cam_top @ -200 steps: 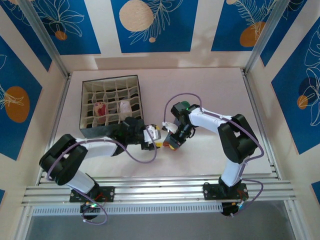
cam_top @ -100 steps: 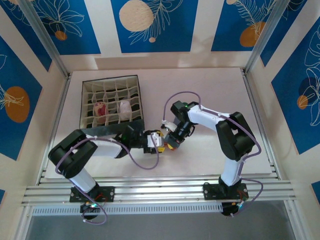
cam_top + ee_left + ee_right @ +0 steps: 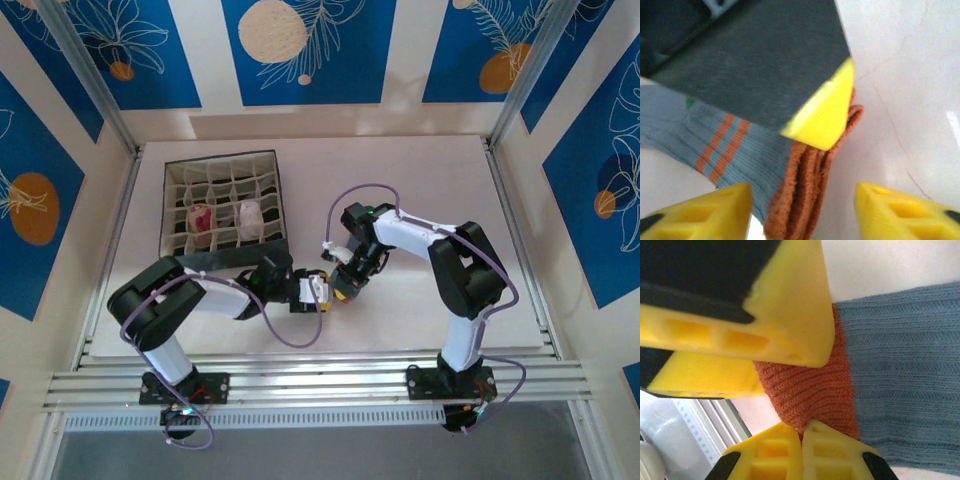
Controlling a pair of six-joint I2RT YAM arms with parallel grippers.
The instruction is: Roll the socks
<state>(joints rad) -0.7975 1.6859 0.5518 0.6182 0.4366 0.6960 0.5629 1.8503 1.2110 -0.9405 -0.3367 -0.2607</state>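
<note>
You are on the last of three socks, by the look of it. Two already sit as rolls in separate cells of the dark fabric organiser box with pale dividers [image 3: 215, 160]: the peach-and-maroon sock [image 3: 200, 218] and the white sock [image 3: 248, 214].

The third, the grey-blue sock [image 3: 755, 160], ribbed fabric with two orange stripes and an orange cuff [image 3: 805, 190], lies flat on the pale tabletop [image 3: 430, 180], to the right of the box, where both arms meet. It shows no roll yet.

Your right gripper [image 3: 802, 440] has its yellow fingertips pressed together at the edge of the cuff [image 3: 805, 385], apparently pinching it; from the left wrist you see its yellow tip [image 3: 825, 120] resting on that cuff.

Your left gripper [image 3: 800, 212] has its jaws apart, one fingertip on each side of the cuff end, gripping nothing.

What is left, as I judge it: take the cuff, roll the sock [image 3: 900, 370] along its length, then drop it into a free cell.
</note>
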